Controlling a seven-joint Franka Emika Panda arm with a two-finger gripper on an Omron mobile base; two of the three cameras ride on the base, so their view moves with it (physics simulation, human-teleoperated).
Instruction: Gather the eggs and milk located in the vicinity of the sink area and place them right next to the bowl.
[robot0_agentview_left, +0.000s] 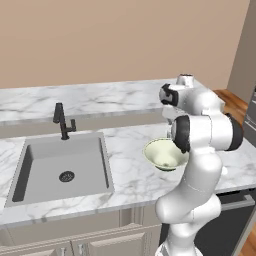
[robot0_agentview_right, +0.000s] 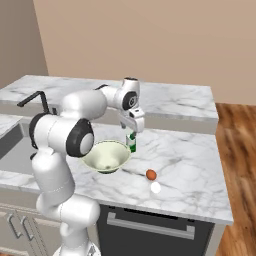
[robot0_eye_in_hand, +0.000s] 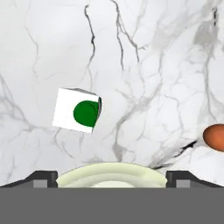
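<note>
So the gripper (robot0_agentview_right: 131, 134) hangs wide open above the milk (robot0_agentview_right: 131, 142), which stands on the marble counter (robot0_agentview_right: 190, 150) just beside the bowl (robot0_agentview_right: 106, 156); both eggs (robot0_agentview_right: 151, 174) lie nearby.

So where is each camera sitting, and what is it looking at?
Left base view: behind the arm's left, facing the sink and bowl; the white arm shows at right.
Right base view: behind its right, facing bowl, milk and eggs; the arm shows at left.
Hand view: looks down past the open claw at the milk.
All three share the bowl.
</note>
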